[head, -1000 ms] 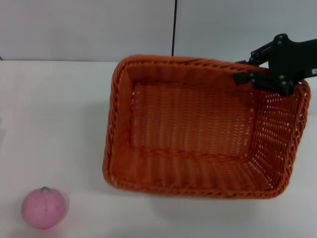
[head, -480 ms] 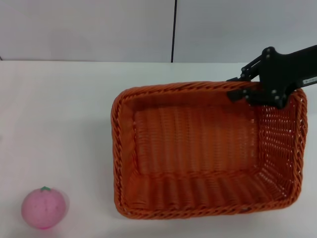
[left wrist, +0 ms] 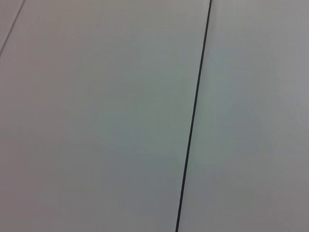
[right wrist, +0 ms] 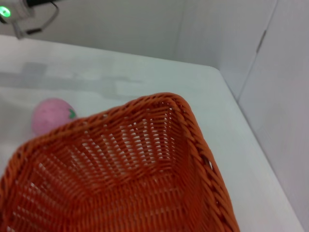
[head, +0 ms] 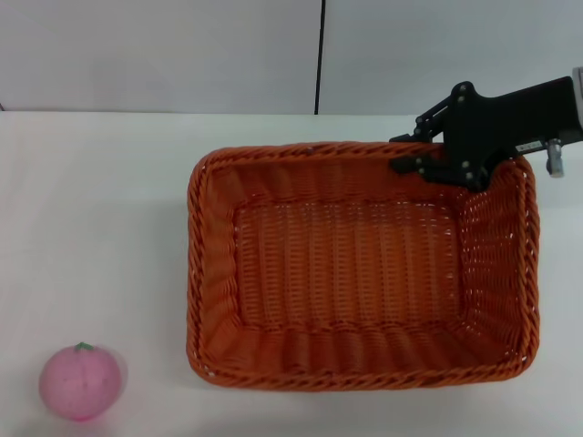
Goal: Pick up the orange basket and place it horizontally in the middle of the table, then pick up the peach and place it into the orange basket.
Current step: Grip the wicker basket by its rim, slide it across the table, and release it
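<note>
The orange basket [head: 346,264] is held above the white table [head: 100,200], its long side running left to right, open side up and empty. My right gripper [head: 412,153] is at the basket's far right rim, shut on the braided edge with one finger outside and one inside. The pink peach [head: 80,381] rests on the table at the near left, apart from the basket. In the right wrist view the basket [right wrist: 120,169] fills the foreground and the peach [right wrist: 50,115] sits beyond it. The left gripper is partly in view.
A pale wall with a black vertical seam [head: 320,55] stands behind the table; the left wrist view shows only this wall and seam [left wrist: 193,121]. My left arm, with a green light [right wrist: 5,12], is held over the table. Bare tabletop [right wrist: 120,72] lies left of the basket.
The basket, held by my right gripper, has swung from a tilted, skewed pose to being level and square, and shifted left. The peach has not moved.
</note>
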